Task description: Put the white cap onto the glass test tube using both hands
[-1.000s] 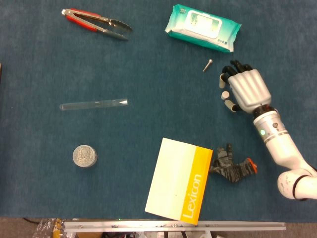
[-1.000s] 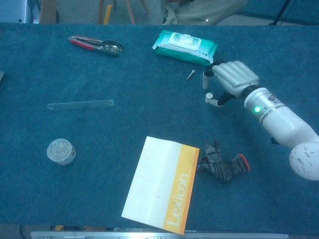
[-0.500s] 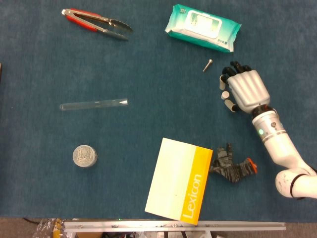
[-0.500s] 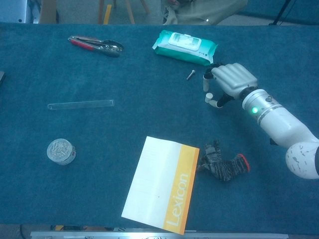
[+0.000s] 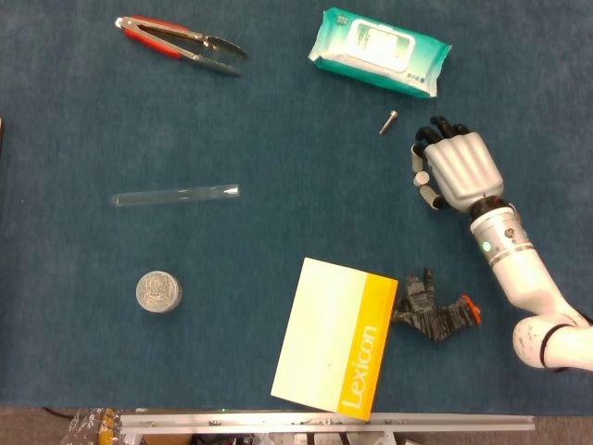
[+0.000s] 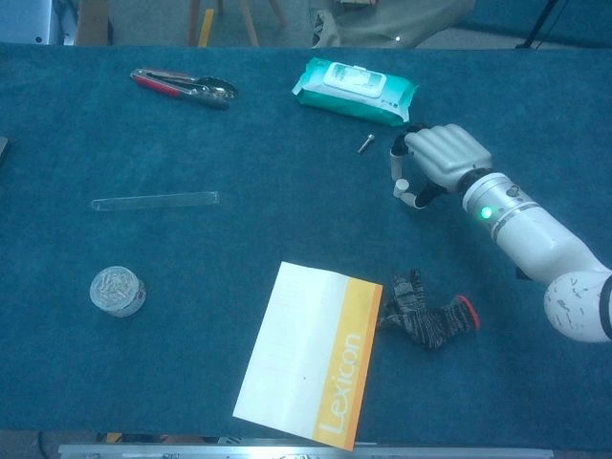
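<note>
The right hand (image 5: 457, 169) rests near the counter's right edge, fingers (image 6: 397, 153) curled around the white cap (image 5: 421, 177); whether they grip it is unclear. The glass test tube (image 5: 176, 195) lies toward the left edge.

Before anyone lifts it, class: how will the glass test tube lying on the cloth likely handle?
The test tube lies on its side, round and smooth, so it probably rolls when nudged. Clear thin glass suggests it is light, slippery and fragile.
</note>
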Robot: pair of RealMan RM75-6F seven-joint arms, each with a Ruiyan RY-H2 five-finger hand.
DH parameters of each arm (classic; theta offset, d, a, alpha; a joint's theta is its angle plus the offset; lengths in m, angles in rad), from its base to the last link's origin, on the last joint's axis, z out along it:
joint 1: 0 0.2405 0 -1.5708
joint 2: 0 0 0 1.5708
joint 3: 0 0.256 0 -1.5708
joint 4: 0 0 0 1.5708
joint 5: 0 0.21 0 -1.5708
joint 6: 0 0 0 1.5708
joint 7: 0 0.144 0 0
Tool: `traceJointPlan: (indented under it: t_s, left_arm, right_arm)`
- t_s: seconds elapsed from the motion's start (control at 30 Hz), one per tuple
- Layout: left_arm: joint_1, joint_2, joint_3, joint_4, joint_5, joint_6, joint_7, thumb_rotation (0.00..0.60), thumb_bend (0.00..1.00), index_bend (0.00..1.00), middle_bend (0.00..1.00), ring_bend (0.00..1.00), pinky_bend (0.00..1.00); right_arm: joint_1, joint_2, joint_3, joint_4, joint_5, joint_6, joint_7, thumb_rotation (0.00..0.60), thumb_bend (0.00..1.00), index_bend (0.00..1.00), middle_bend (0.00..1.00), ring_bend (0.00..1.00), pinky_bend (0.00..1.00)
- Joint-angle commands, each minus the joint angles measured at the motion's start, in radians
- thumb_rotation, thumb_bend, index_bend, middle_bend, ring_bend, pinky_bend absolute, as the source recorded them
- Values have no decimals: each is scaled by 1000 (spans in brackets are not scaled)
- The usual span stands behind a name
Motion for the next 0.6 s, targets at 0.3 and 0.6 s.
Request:
traceJointPlan:
  t_s: [0.3, 0.6]
  left_arm:
    - [3, -1, 0, 6, -2, 2, -5, 600, 370, 217, 133, 0, 70]
    - [1, 2, -1, 7, -6, -4, -5, 600, 369, 216, 132, 0, 70]
  right_arm:
    - [5, -3, 5, 0, 12, -1, -6, 600, 253, 528, 275, 128, 266]
    - [6, 10, 25, -28, 24, 4, 18, 600, 273, 583, 283, 128, 266]
